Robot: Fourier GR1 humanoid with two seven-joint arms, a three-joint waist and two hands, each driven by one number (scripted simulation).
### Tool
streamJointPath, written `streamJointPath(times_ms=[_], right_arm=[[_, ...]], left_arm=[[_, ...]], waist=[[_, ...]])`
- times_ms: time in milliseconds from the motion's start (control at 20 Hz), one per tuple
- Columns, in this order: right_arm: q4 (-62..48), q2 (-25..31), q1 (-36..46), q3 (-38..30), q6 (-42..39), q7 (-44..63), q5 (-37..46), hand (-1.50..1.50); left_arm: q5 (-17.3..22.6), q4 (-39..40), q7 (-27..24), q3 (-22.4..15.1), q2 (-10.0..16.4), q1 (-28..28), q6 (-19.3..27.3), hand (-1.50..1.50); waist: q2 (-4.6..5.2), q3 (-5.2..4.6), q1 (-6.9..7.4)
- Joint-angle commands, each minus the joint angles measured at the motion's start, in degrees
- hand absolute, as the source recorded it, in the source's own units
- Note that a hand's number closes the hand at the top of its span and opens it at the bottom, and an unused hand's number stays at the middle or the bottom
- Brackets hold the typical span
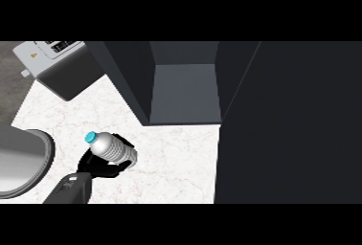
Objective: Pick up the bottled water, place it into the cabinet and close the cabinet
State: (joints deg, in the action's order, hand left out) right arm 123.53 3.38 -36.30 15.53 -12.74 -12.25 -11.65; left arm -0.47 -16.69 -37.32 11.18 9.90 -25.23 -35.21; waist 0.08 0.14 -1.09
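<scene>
As the left hand [99,168] curls round it at lower left, the ribbed, silvery bottled water [111,147] tilts, cyan-capped

One camera looked steeply down from the robot's head onto the bench [176,158], close above it. The cabinet [184,91] filled the upper middle and right of the view, and the left forearm [71,189] came in from the lower edge.
</scene>
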Motion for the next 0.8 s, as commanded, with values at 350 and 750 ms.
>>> streamJointPath(times_ms=[350,750], right_arm=[[1.6,0.7,2.5,-2.4,1.8,4.2,-2.8,-1.50],[1.4,-1.1,0.9,2.4,2.6,1.9,1.1,-1.50]], left_arm=[[4.3,-2.1,-4.0,2.5,-1.1,1.0,-2.9,1.50],[12.7,-3.0,-5.7,10.0,-0.2,3.6,1.3,1.50]], waist=[[-0.02,-0.18,0.87],[-0.05,-0.20,0.61]])
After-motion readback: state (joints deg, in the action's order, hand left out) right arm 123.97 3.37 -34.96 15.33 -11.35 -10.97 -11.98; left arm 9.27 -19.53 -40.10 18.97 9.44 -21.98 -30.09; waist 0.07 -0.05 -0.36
